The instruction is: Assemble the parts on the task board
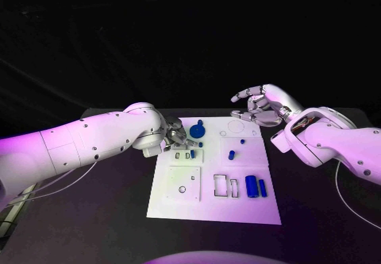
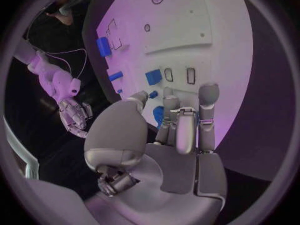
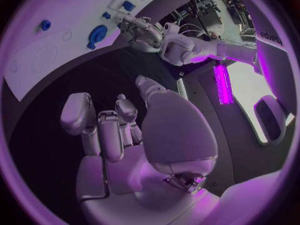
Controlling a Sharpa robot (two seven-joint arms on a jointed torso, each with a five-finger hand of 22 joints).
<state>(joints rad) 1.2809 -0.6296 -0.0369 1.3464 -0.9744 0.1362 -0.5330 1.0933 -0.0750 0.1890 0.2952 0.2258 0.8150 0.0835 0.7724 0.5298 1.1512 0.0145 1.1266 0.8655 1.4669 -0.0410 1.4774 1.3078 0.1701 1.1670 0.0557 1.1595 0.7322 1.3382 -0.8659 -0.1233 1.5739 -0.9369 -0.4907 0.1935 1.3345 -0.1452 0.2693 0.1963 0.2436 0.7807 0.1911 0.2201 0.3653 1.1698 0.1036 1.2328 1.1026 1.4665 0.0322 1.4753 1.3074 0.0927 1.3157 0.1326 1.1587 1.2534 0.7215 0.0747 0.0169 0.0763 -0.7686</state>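
Observation:
The white task board (image 1: 184,204) lies in the middle of the table. A round blue part (image 1: 197,130) sits near its far edge, small blue parts (image 1: 193,154) (image 1: 232,154) stand mid-board, and two blue cylinders (image 1: 251,186) lie at the right. My left hand (image 1: 176,137) hovers at the board's far left, its fingers (image 2: 208,97) stretched out beside the round part (image 2: 158,116), holding nothing. Raised beyond the board's far right corner, my right hand (image 1: 262,104) has loosely bent fingers and an empty palm (image 3: 125,135).
Empty slots (image 1: 226,187) and a square plate with holes (image 1: 184,182) mark the board's near half. Black table surrounds the board. The right wrist view shows the left arm (image 3: 187,50) reaching over the board (image 3: 56,45).

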